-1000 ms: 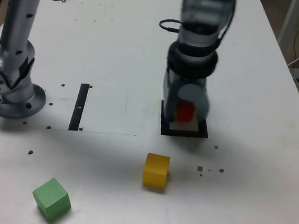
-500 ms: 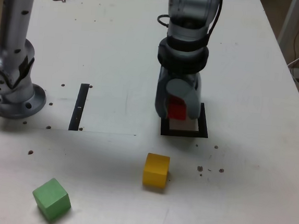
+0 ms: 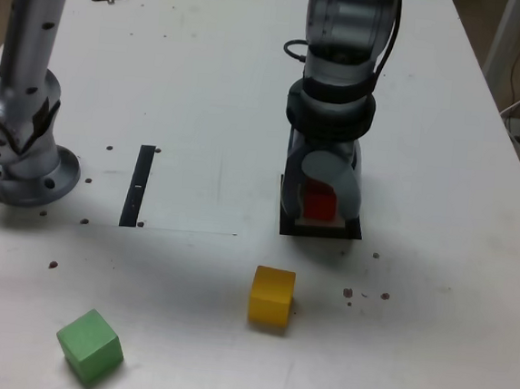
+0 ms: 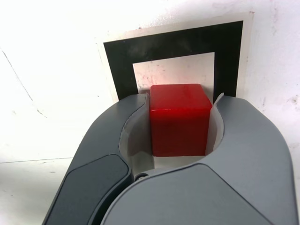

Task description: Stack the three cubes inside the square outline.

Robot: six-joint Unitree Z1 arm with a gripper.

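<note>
Red cube between the jaws, over the square outline

The gripper (image 4: 179,123) clasped the red cube (image 4: 178,118) from both sides, above the square outline (image 4: 123,58) near the table (image 3: 206,81) middle.

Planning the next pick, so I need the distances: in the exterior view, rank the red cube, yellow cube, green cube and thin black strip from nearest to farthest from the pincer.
1. Red cube: between the jaws of the pincer, over the square outline.
2. Yellow cube: just in front, toward the camera.
3. Thin black strip: off to the exterior view's left.
4. Green cube: front, far on the exterior view's left.
</note>
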